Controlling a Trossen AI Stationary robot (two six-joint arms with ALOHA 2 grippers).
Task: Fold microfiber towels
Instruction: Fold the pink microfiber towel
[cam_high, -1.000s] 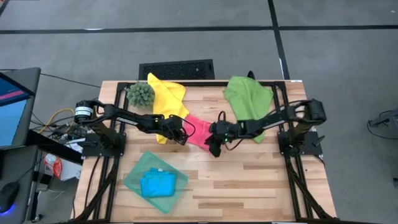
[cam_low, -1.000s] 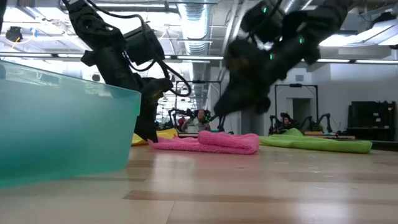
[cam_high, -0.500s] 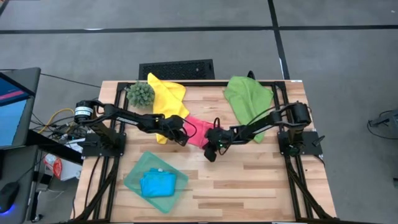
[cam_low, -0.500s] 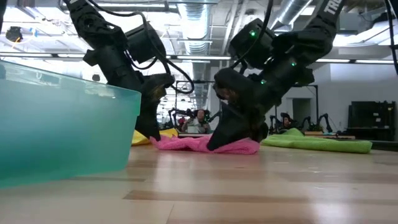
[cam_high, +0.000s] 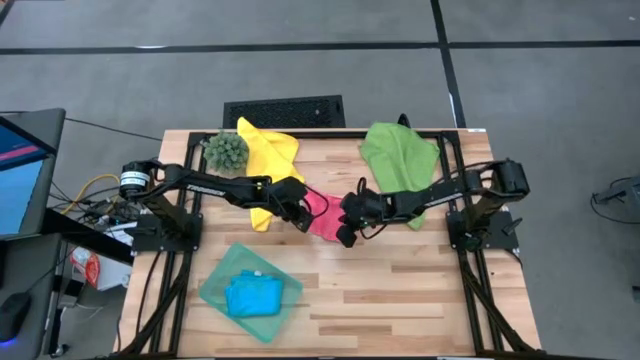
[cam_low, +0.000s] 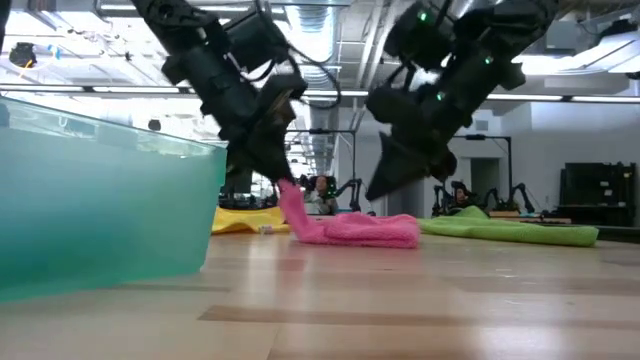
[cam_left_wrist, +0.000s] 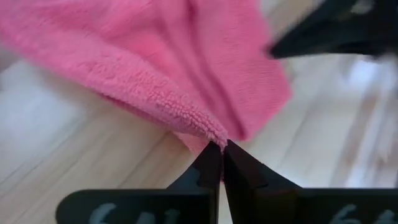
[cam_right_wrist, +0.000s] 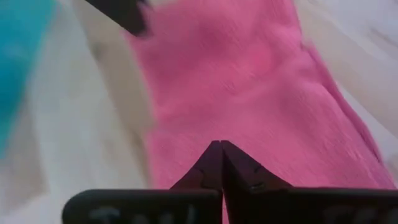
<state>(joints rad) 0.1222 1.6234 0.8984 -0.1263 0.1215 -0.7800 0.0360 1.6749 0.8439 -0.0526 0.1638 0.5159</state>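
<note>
Two dark robot arms meet over the middle of a wooden bench (cam_high: 420, 290), working on a pink towel (cam_high: 322, 215) that lies there partly bunched. The left tool (cam_left_wrist: 222, 148) has its fingers pressed together on an edge of the pink towel, and the low view shows that edge lifted off the bench like a raised flap. The right tool (cam_right_wrist: 221, 147) hovers just above the other side of the same towel, fingers pinched together; it appears to hold nothing, though a thin pinch of cloth cannot be ruled out.

Three other towels are in view. A yellow towel (cam_high: 270, 160) lies loose near the far edge, beside a small spiky green plant (cam_high: 227, 150) at the far left corner. A green towel (cam_high: 400, 158) lies spread toward the far right corner. A blue towel (cam_high: 252, 295), already folded, sits in a translucent teal tray (cam_high: 215, 288) near the front left corner.

The step in hand looks like folding the pink towel. The next move likely calls for carrying the lifted edge across and laying it on the opposite side while the cloth stays flat.
</note>
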